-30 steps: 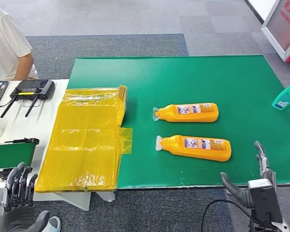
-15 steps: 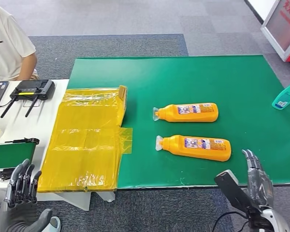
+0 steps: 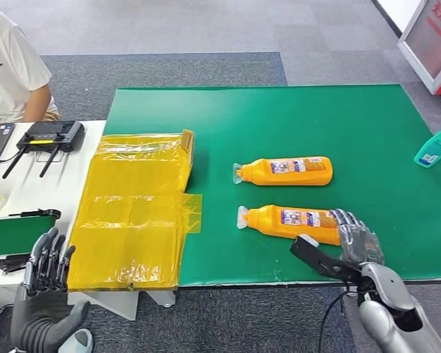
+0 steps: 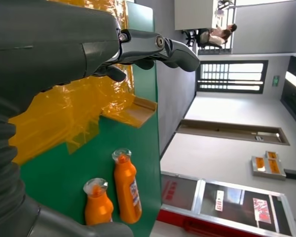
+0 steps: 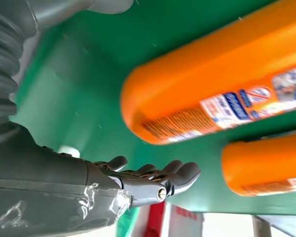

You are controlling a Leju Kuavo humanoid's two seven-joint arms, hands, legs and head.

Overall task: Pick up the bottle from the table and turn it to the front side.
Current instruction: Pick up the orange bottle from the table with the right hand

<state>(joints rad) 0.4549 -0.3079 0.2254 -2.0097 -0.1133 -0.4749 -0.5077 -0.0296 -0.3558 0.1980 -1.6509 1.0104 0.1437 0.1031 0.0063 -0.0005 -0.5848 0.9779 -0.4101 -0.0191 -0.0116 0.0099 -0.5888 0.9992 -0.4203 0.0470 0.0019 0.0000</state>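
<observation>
Silver arms, dark grey hands, ribbed cuffs.

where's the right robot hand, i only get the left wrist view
Observer: In the head view the right robot hand is at the base end of the nearer orange bottle, on the side away from its cap.
Operator: is it gripping it
Observer: No. The right wrist view shows its fingers spread, with a strip of green mat between them and the bottle.
Operator: anything else on the mat near it
Observer: A teal bottle lies at the mat's right edge, well apart from both orange ones.
</observation>
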